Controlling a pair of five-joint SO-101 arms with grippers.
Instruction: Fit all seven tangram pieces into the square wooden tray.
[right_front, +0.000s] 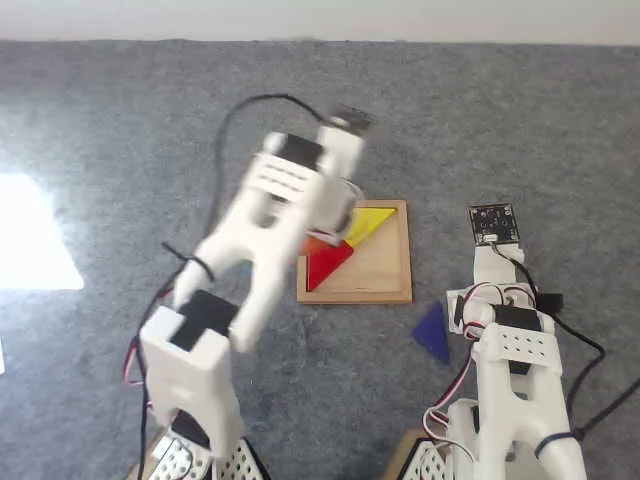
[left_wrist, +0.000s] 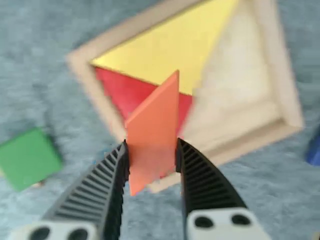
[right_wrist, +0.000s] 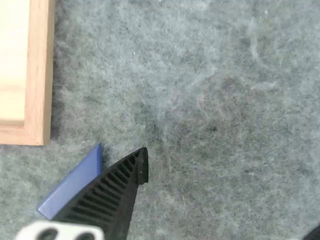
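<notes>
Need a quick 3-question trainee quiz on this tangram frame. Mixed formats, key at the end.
1. True or false: the left pincer is shut on the orange piece, held above the tray.
2. Which pieces already lie in the tray? A) the yellow piece and the red piece; B) the green one alone; C) none.
3. Short answer: the blue piece lies on the mat. Which arm is it nearest?

Key: 1 true. 2 A. 3 the right arm.
</notes>
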